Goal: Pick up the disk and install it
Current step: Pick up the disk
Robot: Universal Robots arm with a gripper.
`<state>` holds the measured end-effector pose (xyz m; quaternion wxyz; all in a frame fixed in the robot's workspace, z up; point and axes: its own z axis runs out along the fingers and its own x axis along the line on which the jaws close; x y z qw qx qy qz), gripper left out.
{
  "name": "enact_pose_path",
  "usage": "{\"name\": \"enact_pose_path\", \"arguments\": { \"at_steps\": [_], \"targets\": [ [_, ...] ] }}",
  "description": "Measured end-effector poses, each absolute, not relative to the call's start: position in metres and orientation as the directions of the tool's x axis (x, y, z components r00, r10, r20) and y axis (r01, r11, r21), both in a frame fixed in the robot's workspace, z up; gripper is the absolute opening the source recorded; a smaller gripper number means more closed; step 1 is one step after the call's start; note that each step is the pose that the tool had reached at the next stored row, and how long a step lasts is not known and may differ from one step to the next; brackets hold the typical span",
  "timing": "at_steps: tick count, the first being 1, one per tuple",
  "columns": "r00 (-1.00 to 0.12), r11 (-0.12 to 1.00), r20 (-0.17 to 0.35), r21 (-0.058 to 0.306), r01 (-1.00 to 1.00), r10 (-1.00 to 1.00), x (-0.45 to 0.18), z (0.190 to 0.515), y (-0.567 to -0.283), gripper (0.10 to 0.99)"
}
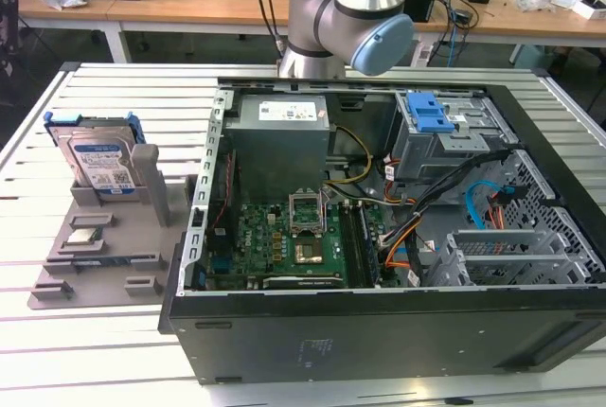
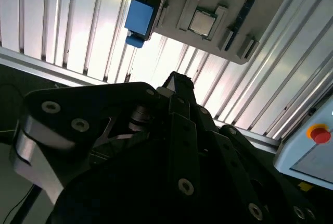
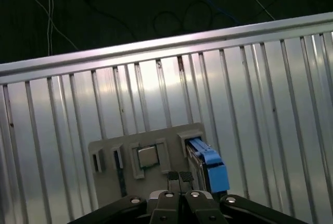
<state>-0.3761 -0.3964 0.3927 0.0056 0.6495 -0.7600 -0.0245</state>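
The disk [image 1: 98,159] stands on edge in a grey holder [image 1: 142,227] on the slatted table, at the exterior view's left; it is silver with a white-and-blue label and blue side rails. In the first wrist view its blue rail end [image 3: 209,164] pokes out of the holder just beyond my gripper [image 3: 179,176]. The two fingertips there press together with nothing between them. The second wrist view shows the dark gripper [image 2: 177,81] body, with the disk's blue end [image 2: 139,19] well beyond it. The gripper hovers apart from the disk.
An open computer case [image 1: 530,237] takes up the middle and right of the table, with a motherboard, cables and a drive cage with a blue latch [image 1: 430,112]. A processor chip [image 1: 83,237] lies on the grey holder. The arm's elbow [image 1: 341,19] stands behind the case.
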Motion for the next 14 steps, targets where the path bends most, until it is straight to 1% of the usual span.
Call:
{"name": "enact_pose_path", "arguments": {
  "at_steps": [14],
  "targets": [
    [-0.043,0.042,-0.023,0.045,-0.998,-0.999,-0.3761,0.3927,-0.3964,0.106]
  ]
}}
